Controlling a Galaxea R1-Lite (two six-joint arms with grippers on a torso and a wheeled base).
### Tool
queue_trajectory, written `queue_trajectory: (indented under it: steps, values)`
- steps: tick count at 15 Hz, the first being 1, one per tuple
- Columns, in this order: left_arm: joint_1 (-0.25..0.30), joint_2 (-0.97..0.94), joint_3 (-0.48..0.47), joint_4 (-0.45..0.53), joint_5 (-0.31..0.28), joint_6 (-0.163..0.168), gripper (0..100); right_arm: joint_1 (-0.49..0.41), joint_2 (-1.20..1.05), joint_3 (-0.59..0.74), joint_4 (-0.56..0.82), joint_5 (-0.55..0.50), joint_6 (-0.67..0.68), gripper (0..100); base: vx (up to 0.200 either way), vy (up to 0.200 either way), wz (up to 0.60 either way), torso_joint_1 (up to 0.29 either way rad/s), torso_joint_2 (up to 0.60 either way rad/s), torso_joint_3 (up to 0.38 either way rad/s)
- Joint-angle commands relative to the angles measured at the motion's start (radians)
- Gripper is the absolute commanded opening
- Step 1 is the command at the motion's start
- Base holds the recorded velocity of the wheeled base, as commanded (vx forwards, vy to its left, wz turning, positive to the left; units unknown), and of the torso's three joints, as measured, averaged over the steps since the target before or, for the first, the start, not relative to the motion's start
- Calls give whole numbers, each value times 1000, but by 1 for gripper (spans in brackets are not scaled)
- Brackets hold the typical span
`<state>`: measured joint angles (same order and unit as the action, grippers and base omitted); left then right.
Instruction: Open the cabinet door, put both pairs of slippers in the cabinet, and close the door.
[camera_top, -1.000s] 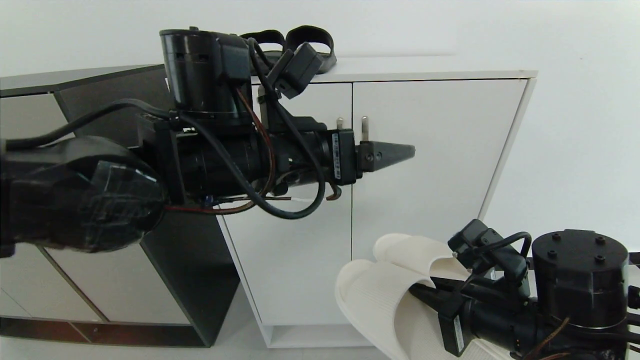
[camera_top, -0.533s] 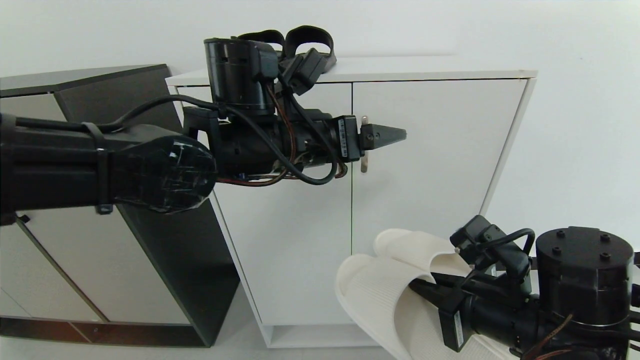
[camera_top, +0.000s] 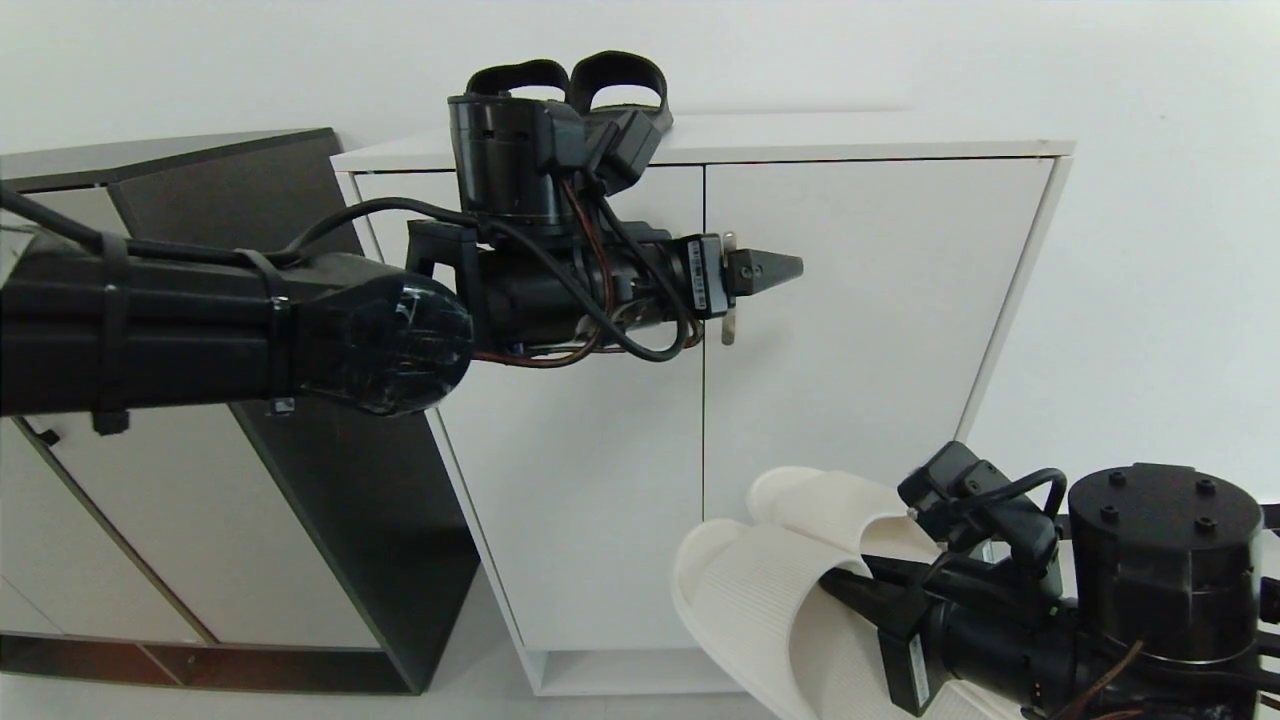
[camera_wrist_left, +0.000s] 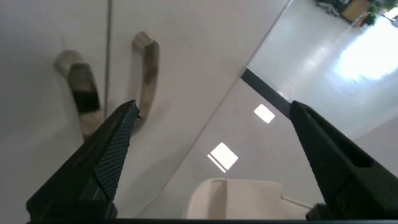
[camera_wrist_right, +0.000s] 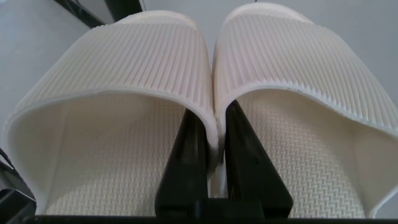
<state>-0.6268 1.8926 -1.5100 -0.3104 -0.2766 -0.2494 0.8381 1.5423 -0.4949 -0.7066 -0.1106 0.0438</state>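
The white cabinet (camera_top: 860, 300) has both doors closed, with two metal handles (camera_wrist_left: 146, 68) on either side of the centre seam. My left gripper (camera_top: 790, 268) is open right in front of those handles (camera_top: 729, 325); in the left wrist view one of the left gripper's (camera_wrist_left: 212, 109) fingertips (camera_wrist_left: 127, 118) sits next to the nearer handle. Low at the right, my right gripper (camera_top: 835, 582) is shut on a pair of white ribbed slippers (camera_top: 760, 590), pinching their touching inner walls (camera_wrist_right: 214, 124). A black pair of slippers (camera_top: 600, 80) rests on the cabinet top.
A dark grey cabinet (camera_top: 200, 170) stands against the white cabinet's left side. A plain white wall (camera_top: 1150, 250) runs behind and to the right. Bare floor (camera_top: 480, 690) shows below the cabinets.
My left arm has stretched forward, carrying its gripper closer to the door handles. The right arm with the white slippers has barely moved.
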Motion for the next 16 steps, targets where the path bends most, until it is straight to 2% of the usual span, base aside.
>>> queue_trajectory:
  steps: [1, 2, 6, 13, 14, 16]
  values:
    - [-4, 31, -30, 1, 16, 15, 100, 12, -1, 1, -1, 0, -1, 0, 0, 0, 0, 0, 0, 0]
    - [-4, 39, -39, 1, 25, 27, 100, 15, -1, 6, -1, -1, -2, 0, 0, 0, 0, 0, 0, 0]
    - [-2, 71, -67, 1, 43, 27, 100, 18, -2, 6, -1, -4, -4, 0, 0, 0, 0, 0, 0, 0]
    - [-2, 94, -85, 1, 42, 27, 100, 24, -4, 12, -1, -4, -2, 0, 0, 0, 0, 0, 0, 0]
    - [-2, 94, -85, -1, 42, 27, 0, 24, -2, 16, -1, -3, -2, 0, 0, 0, 0, 0, 0, 0]
    - [-2, 88, -81, -1, 42, 27, 0, 26, -2, 18, -1, -1, -2, 0, 0, 0, 0, 0, 0, 0]
